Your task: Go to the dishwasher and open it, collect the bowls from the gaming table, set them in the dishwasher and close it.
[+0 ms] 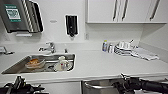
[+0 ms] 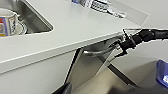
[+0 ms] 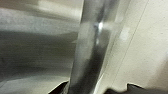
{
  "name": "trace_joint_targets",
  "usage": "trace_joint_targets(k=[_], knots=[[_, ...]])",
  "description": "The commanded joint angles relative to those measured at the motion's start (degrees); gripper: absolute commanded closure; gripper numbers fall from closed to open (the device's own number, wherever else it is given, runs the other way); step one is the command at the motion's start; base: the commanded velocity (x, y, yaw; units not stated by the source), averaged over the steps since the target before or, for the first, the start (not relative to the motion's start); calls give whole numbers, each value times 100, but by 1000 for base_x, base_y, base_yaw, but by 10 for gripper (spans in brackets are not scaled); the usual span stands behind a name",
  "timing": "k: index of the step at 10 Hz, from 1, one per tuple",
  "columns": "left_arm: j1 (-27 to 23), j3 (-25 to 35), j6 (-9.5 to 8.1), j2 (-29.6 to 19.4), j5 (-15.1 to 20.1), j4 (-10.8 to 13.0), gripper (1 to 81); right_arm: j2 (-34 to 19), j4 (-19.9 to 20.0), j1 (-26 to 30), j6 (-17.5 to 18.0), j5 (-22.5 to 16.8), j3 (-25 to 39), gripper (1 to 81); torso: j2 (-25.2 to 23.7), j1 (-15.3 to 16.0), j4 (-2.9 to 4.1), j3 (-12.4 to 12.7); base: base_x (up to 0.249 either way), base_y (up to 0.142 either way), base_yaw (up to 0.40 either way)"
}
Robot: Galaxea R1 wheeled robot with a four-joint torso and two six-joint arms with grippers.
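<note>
The dishwasher (image 1: 100,87) sits under the white counter, and its steel door (image 2: 87,67) is tilted open a little at the top. My right gripper (image 1: 122,85) (image 2: 123,46) reaches in from the right and is shut on the dishwasher's bar handle (image 2: 100,52). That handle (image 3: 92,50) looms as a shiny bar in the right wrist view. My left gripper (image 1: 18,86) hangs low at the left, below the counter's front edge, away from the door. The gaming table and the bowls are out of view.
A steel sink (image 1: 15,67) with a faucet (image 1: 50,47) holds a glass dish (image 1: 35,63) and mugs (image 1: 62,65). Stacked plates with cups (image 1: 123,48), small bottles (image 1: 105,45) and a cloth (image 1: 147,55) lie at the back right. Wall cabinets (image 1: 125,11) hang above.
</note>
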Motion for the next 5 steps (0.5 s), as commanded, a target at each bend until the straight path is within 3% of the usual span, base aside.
trace_joint_targets(k=[1, 3, 5], knots=[[-495, 25, 40, -99, 39, -16, 10, -132, -20, 508, 8, -619, 230, 10, 0, 0, 0, 0, 0, 0, 0], [-495, 25, 23, -152, 39, -16, 10, -159, -178, 482, 8, -1366, 344, 10, 0, 0, 0, 0, 0, 0, 0], [-486, 25, 14, -152, 30, -16, 10, -194, -275, 482, -1, -1700, 511, 10, 0, 0, 0, 0, 0, 0, 0]])
